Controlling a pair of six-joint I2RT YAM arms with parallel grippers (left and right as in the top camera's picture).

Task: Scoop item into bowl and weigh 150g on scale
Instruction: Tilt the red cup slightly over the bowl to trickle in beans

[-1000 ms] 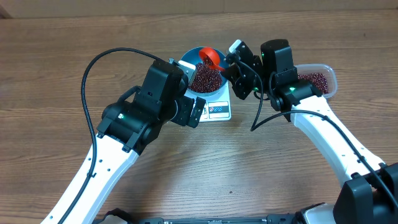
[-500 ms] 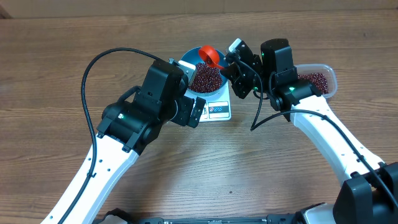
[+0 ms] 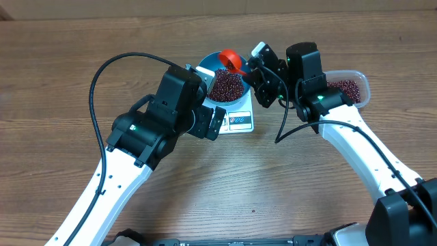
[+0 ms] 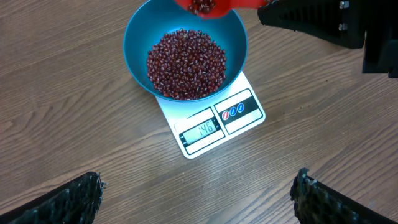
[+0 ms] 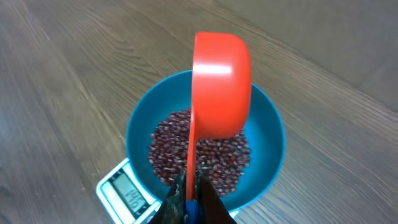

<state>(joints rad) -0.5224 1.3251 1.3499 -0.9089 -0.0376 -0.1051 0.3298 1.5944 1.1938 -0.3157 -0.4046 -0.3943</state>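
The blue bowl stands on the white scale, and a heap of red-brown beans fills its bottom. The scale's display shows what looks like 146. My right gripper is shut on the thin handle of a red scoop. It holds the scoop tipped on its side over the bowl's far rim, with a few beans in it. My left gripper hangs open over the front left corner of the scale, with nothing between its fingers.
A clear plastic tub holding more beans sits at the right, behind my right arm. In the overhead view my two arms flank the scale and the bowl. Wooden tabletop lies all around.
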